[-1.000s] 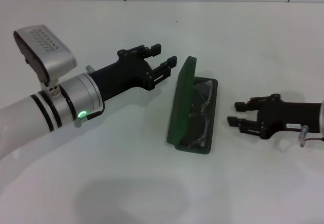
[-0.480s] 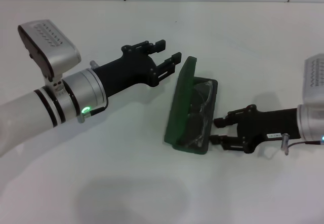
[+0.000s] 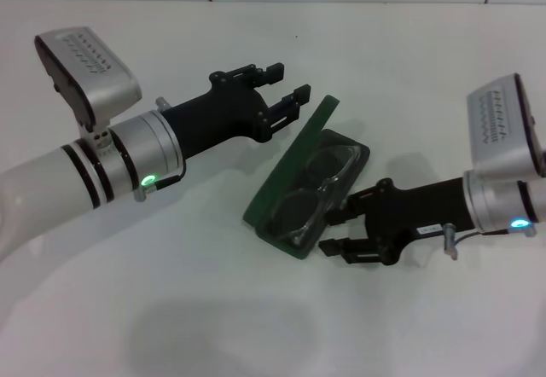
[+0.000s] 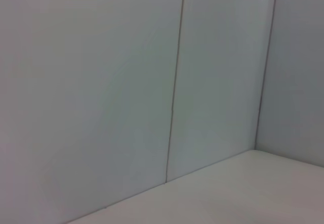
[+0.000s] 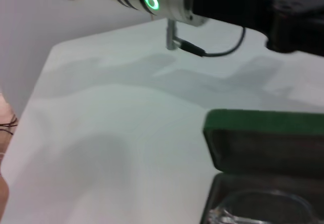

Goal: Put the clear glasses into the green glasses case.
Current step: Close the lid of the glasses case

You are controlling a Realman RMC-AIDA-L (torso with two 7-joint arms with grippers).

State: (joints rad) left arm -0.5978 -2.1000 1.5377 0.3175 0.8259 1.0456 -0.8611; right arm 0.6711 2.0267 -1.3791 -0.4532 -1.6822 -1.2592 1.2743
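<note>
I see worktop [image 3: 384,61]: white, smooth, faint sheen. Green glasses case [image 3: 286,176]: hard matt shell, dark fuzzy lining inside, nap plain in my right wrist view. Clear glasses [image 3: 316,191]: colourless transparent plastic, glossy glints. Left pincer [image 3: 286,84] and right pincer [image 3: 334,233]: matt black plastic. Arm sleeves: brushed silver metal, glossy white casing. Wall behind: smooth pale panels.
</note>
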